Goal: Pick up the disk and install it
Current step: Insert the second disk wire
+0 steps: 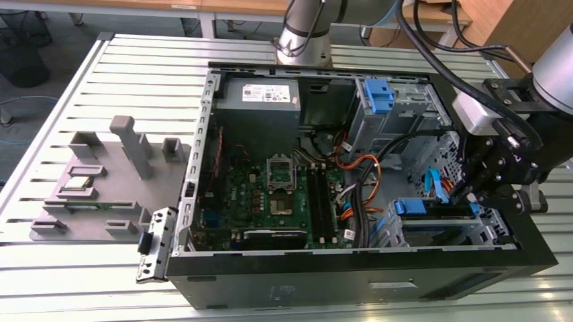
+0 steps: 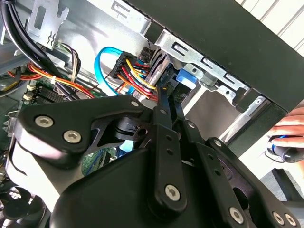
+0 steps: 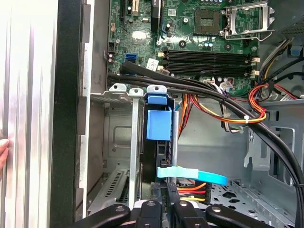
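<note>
The disk [image 1: 421, 208] sits on edge in the metal drive cage at the open computer case's lower corner, on the exterior view's right. Its blue bracket [image 3: 159, 123] shows in the first wrist view, with the dark body running down from it. In the second wrist view its blue tab [image 2: 187, 78] sits by a silver edge where coloured power wires plug in. My gripper [image 1: 467, 196] hangs over that end of the disk. Its fingers are drawn close together, shut, in both wrist views [image 2: 170, 94] [image 3: 167, 192]. The tips are right at the disk's edge beside the tab.
The black case [image 1: 358, 268] lies open on a slotted metal table. Thick black cables [image 3: 213, 95] and a blue flat cable [image 3: 190, 175] cross near the cage. A lone blue bracket [image 1: 379, 94] and a grey power-supply box [image 1: 259, 94] sit at the back. A person's hand [image 2: 285, 137] rests beyond the case.
</note>
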You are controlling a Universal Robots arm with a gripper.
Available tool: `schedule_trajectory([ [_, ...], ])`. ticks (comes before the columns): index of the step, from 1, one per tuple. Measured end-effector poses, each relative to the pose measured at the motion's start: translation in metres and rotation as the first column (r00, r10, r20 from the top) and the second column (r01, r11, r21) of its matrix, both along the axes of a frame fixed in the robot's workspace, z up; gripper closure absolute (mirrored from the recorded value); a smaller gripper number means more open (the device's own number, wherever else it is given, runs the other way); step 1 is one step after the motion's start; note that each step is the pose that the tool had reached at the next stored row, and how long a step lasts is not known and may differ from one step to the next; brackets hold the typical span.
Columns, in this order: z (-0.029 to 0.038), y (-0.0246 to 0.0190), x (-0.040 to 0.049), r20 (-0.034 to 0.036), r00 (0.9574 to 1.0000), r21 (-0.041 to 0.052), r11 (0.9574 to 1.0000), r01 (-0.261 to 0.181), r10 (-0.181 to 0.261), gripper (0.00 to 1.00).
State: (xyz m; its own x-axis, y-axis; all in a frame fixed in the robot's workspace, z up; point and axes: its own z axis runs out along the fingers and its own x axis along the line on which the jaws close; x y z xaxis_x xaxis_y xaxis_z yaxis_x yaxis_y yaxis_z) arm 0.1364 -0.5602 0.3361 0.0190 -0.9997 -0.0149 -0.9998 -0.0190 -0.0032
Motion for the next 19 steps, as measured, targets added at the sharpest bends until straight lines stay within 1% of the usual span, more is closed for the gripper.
schedule_trajectory([
  [8,-0.0001,0.0000,0.0000,0.0000,1.0000,0.0000,1.0000,0.000,0.000,0.83],
  [9,-0.0001,0.0000,0.0000,0.0000,1.0000,0.0001,1.0000,0.000,0.000,0.76],
  [15,-0.0003,0.0000,0.0003,-0.0003,1.0000,0.0002,1.0000,0.000,0.000,0.76],
  [17,-0.0005,0.0000,0.0015,-0.0030,1.0000,0.0002,1.0000,0.000,0.000,0.76],
  [19,-0.0006,0.0001,0.0031,-0.0083,1.0000,-0.0005,1.0000,0.000,0.000,0.76],
])
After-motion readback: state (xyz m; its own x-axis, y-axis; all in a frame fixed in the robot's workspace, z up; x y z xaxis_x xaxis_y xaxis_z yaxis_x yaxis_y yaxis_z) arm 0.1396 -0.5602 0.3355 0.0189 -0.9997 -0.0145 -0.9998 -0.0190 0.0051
